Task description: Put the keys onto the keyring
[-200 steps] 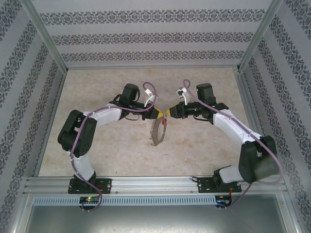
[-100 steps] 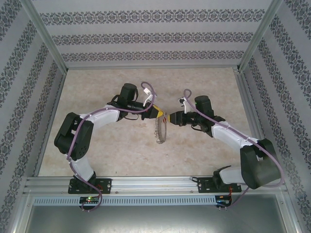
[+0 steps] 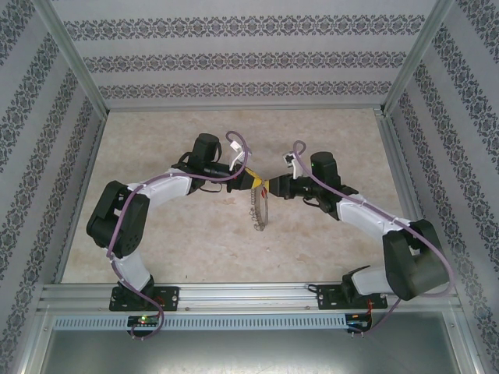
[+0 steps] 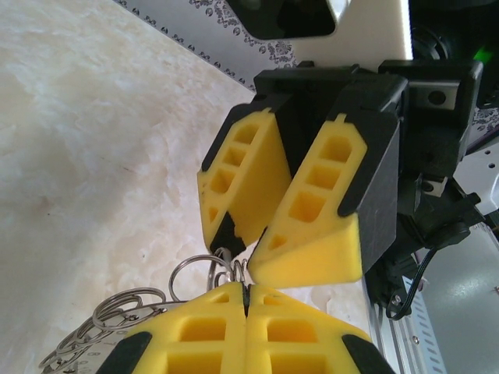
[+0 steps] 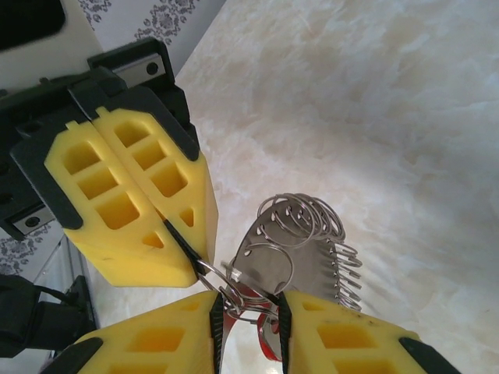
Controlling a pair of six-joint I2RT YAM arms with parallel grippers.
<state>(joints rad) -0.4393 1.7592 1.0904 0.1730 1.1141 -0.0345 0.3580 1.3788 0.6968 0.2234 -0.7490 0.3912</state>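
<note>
Pale marbled table (image 3: pixel 156 234) was seen inside patterned walls | left gripper (image 3: pixel 253 182) was pressed together on a wire loop of the keyring (image 3: pixel 258 209), held edge-up mid-table | right gripper (image 5: pixel 248 323) was closing around the red key (image 5: pixel 269 347), tips touching the keyring's loops

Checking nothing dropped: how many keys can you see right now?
1. The red-headed key sits in the right end effector, beside the keyring. Others could be hidden behind the fingers.
</note>
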